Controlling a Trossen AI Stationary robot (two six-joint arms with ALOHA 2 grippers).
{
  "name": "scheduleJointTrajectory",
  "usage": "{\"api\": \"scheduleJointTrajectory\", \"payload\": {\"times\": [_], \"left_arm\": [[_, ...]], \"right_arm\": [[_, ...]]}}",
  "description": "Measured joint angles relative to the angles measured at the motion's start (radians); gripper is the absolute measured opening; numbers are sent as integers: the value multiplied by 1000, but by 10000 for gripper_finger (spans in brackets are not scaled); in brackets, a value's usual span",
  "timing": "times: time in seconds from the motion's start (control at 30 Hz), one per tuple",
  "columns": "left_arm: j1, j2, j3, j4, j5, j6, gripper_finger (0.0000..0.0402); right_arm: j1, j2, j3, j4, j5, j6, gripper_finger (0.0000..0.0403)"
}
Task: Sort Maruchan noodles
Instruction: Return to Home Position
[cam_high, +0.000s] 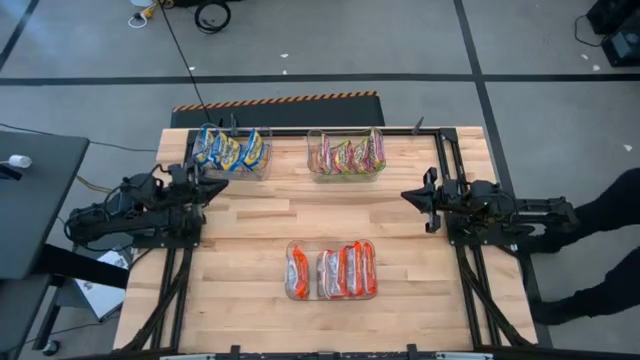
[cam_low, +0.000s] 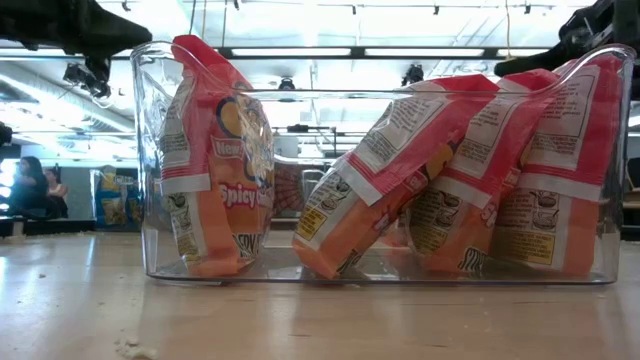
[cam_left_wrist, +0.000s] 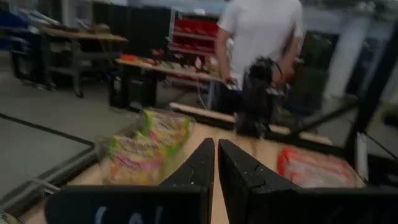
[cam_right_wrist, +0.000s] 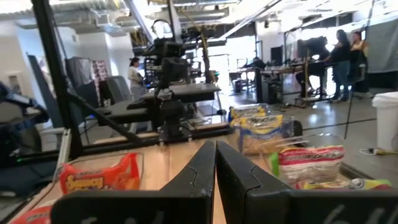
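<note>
Three clear bins hold the noodle packets. Blue-yellow packets (cam_high: 229, 148) stand on edge in the far left bin. Green-pink packets (cam_high: 347, 155) stand in the far middle bin. Red-orange packets (cam_high: 333, 270) lean on edge in the near bin (cam_low: 385, 270). My left gripper (cam_high: 222, 185) is shut and empty at the table's left side, just near of the blue bin. My right gripper (cam_high: 408, 194) is shut and empty at the right side. Both hover above the table.
Bare wooden table (cam_high: 270, 215) lies between the two grippers and the bins. A person (cam_left_wrist: 261, 37) stands beyond the table's right side, and other people show in the room behind. A black-and-orange striped bar (cam_high: 275, 100) runs along the far edge.
</note>
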Motion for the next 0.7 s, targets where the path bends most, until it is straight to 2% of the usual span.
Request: {"api": "scheduleJointTrajectory", "payload": {"times": [0.27,0.43,0.53,0.7], "left_arm": [[-1,2,0,-77,61,36,27],[-2,3,0,-55,109,105,27],[-1,3,-7,14,94,134,27],[-1,3,-133,306,121,186,27]], "right_arm": [[36,2,0,-46,71,-14,19],[36,2,0,-21,3,-16,19],[37,2,0,-24,-1,-7,19],[37,2,0,-24,3,-9,19]]}}
